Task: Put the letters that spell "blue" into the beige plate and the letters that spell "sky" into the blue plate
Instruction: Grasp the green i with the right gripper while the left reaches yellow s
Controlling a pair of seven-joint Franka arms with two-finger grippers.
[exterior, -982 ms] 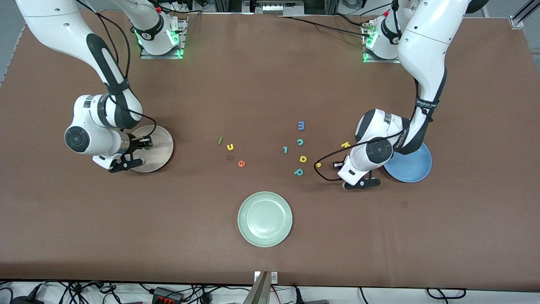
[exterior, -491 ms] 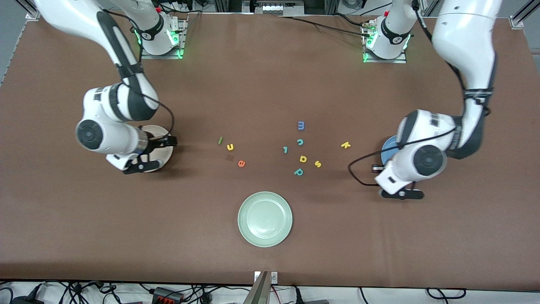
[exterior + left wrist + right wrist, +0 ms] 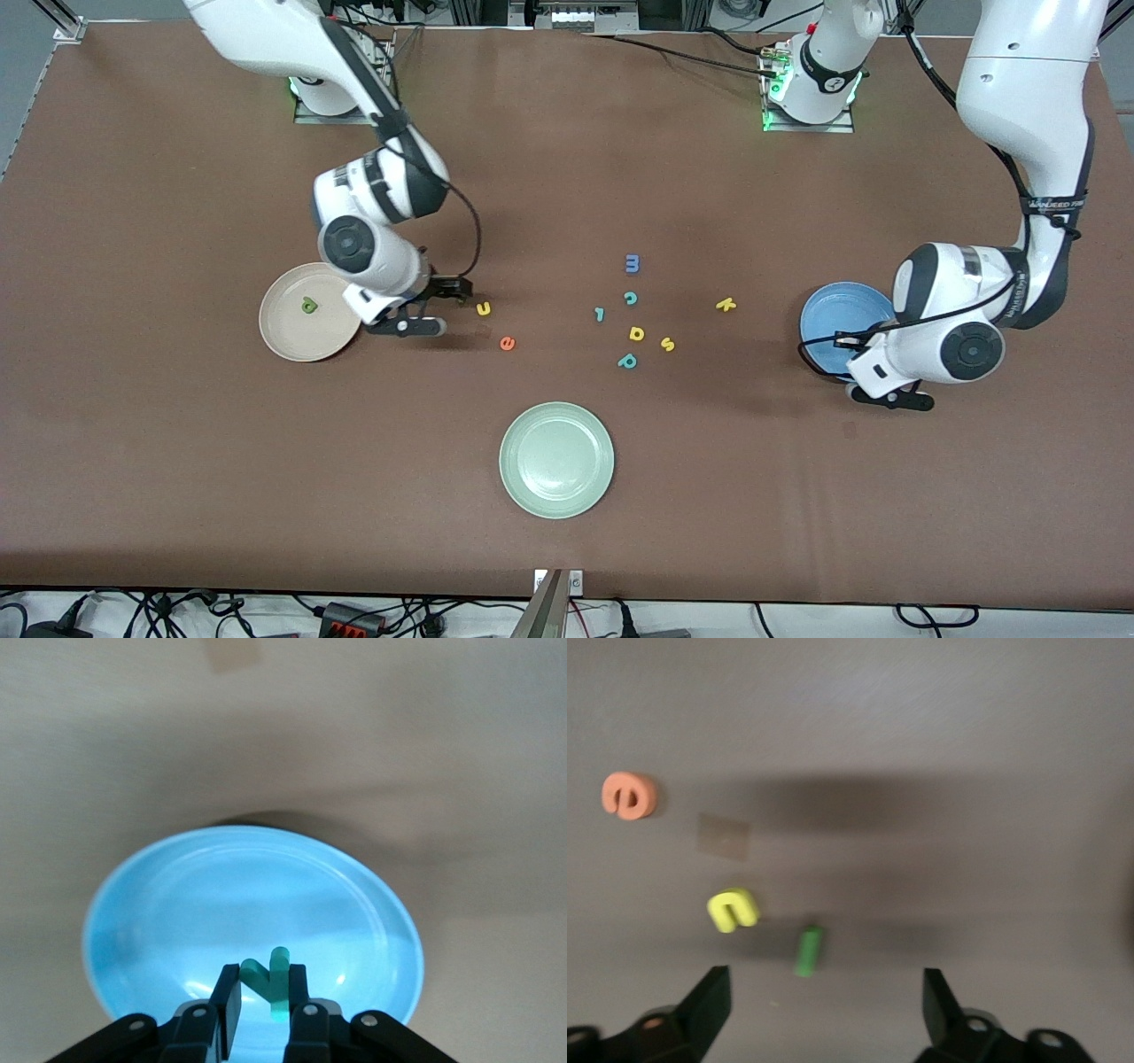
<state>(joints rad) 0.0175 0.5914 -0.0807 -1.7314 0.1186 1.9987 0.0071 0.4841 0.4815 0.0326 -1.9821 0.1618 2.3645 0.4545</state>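
My left gripper (image 3: 264, 983) is shut on the teal y (image 3: 270, 979) and hangs over the blue plate (image 3: 221, 895). In the front view that gripper (image 3: 868, 370) is over the rim of the blue plate (image 3: 842, 310). Yellow k (image 3: 725, 304) and yellow s (image 3: 667, 344) lie on the table. My right gripper (image 3: 826, 988) is open above the thin green l (image 3: 807, 950), beside the yellow u (image 3: 733, 910) and the orange e (image 3: 629, 795). The right gripper (image 3: 443, 306) hides the l in the front view. The green b (image 3: 308, 306) lies in the beige plate (image 3: 283, 332).
A pale green plate (image 3: 556, 459) sits nearest the front camera. Blue m (image 3: 632, 263), teal c (image 3: 630, 298), a small teal letter (image 3: 600, 314), a yellow a-shaped letter (image 3: 636, 333) and a teal p (image 3: 627, 361) lie mid-table.
The right arm left the beige plate, where the green b now lies, and moved over the l and u, its gripper open. The left arm swung from the letters to over the blue plate.
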